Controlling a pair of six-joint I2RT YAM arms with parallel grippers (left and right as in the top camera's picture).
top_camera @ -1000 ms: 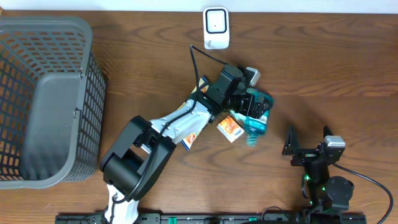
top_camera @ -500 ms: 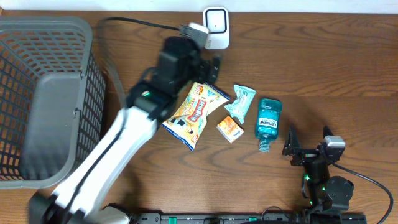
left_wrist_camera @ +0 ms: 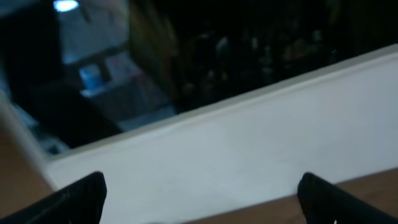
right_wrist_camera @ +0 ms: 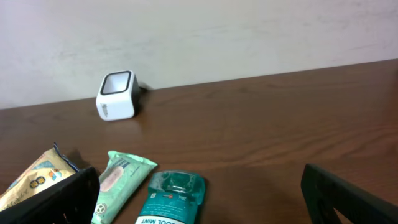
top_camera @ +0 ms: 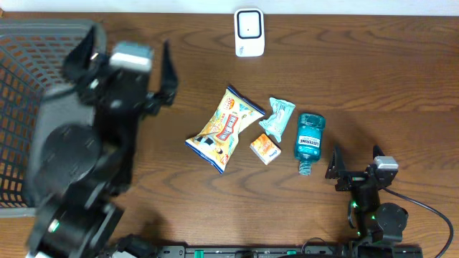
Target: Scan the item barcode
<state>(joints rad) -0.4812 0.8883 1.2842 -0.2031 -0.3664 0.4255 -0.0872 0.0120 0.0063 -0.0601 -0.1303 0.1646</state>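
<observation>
Several items lie mid-table: a yellow snack bag point(top_camera: 224, 130), a mint-green packet point(top_camera: 278, 117), a small orange box point(top_camera: 265, 148) and a teal mouthwash bottle point(top_camera: 309, 139). The white scanner point(top_camera: 249, 32) stands at the far edge. My left gripper point(top_camera: 122, 64) is raised high at the left, open and empty, its wrist view showing wall and a strip of table between the fingers point(left_wrist_camera: 81, 198). My right gripper point(top_camera: 356, 162) rests open at the near right, facing the bottle point(right_wrist_camera: 171, 198), the packet point(right_wrist_camera: 122, 179) and the scanner point(right_wrist_camera: 116, 95).
A grey mesh basket point(top_camera: 21, 86) fills the left side, partly hidden behind my blurred left arm. A white wall runs behind the table's far edge. The snack bag's corner point(right_wrist_camera: 34, 179) shows at the left of the right wrist view.
My left arm has swung away from over the items, up and to the left toward the basket, uncovering them. The bottle has shifted slightly right; the other items and the right arm have not moved.
</observation>
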